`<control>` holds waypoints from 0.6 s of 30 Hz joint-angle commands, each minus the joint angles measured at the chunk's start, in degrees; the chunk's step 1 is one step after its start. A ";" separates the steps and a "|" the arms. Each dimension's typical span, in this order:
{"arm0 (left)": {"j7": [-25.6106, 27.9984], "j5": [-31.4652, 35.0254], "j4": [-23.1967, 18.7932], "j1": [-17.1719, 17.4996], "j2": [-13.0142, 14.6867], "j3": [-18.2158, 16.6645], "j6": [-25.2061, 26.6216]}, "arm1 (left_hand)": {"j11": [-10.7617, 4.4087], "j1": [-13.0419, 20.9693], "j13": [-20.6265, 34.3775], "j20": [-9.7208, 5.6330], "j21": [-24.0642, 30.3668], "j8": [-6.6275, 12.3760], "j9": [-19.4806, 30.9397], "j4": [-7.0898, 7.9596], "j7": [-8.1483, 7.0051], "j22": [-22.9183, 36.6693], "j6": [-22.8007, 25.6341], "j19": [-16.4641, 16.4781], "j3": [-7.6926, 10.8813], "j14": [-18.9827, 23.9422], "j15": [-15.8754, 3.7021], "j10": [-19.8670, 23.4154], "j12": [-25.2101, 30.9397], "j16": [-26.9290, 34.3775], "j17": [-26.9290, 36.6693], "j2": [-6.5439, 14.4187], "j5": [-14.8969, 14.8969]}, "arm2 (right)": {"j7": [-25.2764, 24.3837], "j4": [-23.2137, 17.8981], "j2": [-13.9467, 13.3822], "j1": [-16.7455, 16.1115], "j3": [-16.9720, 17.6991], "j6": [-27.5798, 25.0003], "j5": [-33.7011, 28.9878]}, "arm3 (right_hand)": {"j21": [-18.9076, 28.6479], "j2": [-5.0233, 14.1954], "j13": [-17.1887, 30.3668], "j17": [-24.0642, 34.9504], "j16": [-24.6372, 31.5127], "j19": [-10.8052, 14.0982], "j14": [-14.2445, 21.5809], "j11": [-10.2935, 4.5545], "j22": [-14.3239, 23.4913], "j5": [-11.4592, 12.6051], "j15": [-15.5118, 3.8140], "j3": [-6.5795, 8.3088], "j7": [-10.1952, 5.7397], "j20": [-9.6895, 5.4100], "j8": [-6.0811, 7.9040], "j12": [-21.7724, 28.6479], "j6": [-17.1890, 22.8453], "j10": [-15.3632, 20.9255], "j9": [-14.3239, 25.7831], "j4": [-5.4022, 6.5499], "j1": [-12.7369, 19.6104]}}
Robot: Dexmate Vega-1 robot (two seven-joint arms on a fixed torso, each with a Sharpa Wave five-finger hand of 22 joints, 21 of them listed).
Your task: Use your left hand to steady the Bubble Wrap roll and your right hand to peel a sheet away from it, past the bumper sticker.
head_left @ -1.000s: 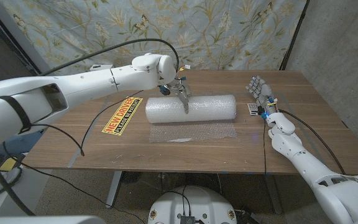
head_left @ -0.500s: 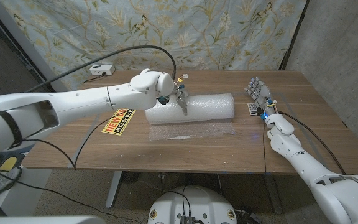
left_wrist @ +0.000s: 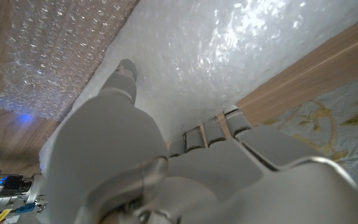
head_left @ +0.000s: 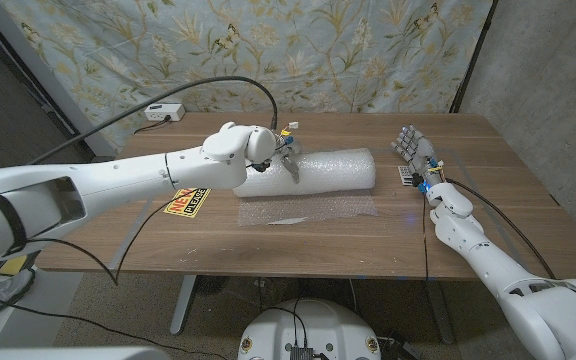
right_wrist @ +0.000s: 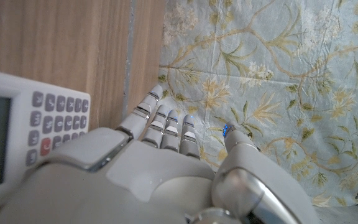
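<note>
Our left hand (head_left: 280,158) is on the Bubble Wrap roll (head_left: 320,171), near the roll's middle as seen from the head camera. In the left wrist view the same hand (left_wrist: 166,162) has its fingers (left_wrist: 205,132) curved over the far side of the roll (left_wrist: 210,56), while the thumb lies on the near side, and the hand is still closing on the roll.

Our right hand (head_left: 415,150) is well apart from the roll, at the right side of the table (head_left: 488,215). It is held level with the fingers forward and a little spread, and it holds nothing. In the right wrist view this hand (right_wrist: 160,168) points toward the flowered curtain (right_wrist: 278,74) behind the table, and a calculator (right_wrist: 33,134) lies just beside it.

The roll lies across the middle of the table, with its long side from left to right. A loose sheet (head_left: 308,211) of bubble wrap is spread flat in front of the roll, toward us; in the left wrist view this sheet (left_wrist: 55,56) joins the roll along its near side. The bumper sticker (head_left: 190,203), yellow and red, lies on the table to the left of the sheet, and our left arm covers a part of it. A small white device (head_left: 164,112) sits at the far left edge of the table.
</note>
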 commanded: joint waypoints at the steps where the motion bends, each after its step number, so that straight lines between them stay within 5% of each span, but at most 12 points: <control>1: 2.47 0.68 -0.29 2.15 0.66 -2.02 -0.84 | -1.86 1.35 0.79 -0.83 1.73 1.41 0.36 0.26 -1.59 0.16 4.87 2.90 0.13 5.03 -2.23 4.85 1.48 1.99 0.59 0.81 0.63 | -0.10 -0.37 -0.57 -0.07 -0.42 -0.99 -0.38 | 0.35 0.38 0.31 0.15 0.40 0.16 0.03 -0.08 0.34 0.05 0.30 0.26 0.12 0.31 0.24 0.20 -0.14 -0.30 0.31 -0.17 0.45; 7: 3.96 -0.87 -0.18 3.40 1.05 -4.68 -1.26 | -3.69 1.64 1.15 -1.48 2.95 2.29 0.43 0.23 -2.37 0.19 8.28 4.69 0.58 8.28 -3.51 7.55 2.06 2.85 0.59 1.04 0.79 | -0.33 -0.77 -1.07 0.15 -0.76 -1.80 -0.81 | 0.35 0.41 0.31 0.15 0.42 0.19 0.03 -0.16 0.35 0.06 0.29 0.28 0.16 0.32 0.27 0.22 -0.12 -0.30 0.31 -0.19 0.47; 18: 8.48 -7.05 0.38 6.41 1.22 -11.20 -0.35 | -3.24 1.78 1.40 -1.61 3.35 2.12 0.46 0.29 -2.32 0.18 8.63 4.84 0.94 8.58 -3.60 8.22 2.02 2.67 0.61 1.31 0.88 | -0.38 -0.45 -1.44 1.34 -1.80 -3.31 -1.70 | 0.37 0.46 0.31 0.18 0.48 0.24 0.06 -0.10 0.36 0.06 0.31 0.30 0.10 0.25 0.29 0.23 -0.14 -0.34 0.31 -0.18 0.46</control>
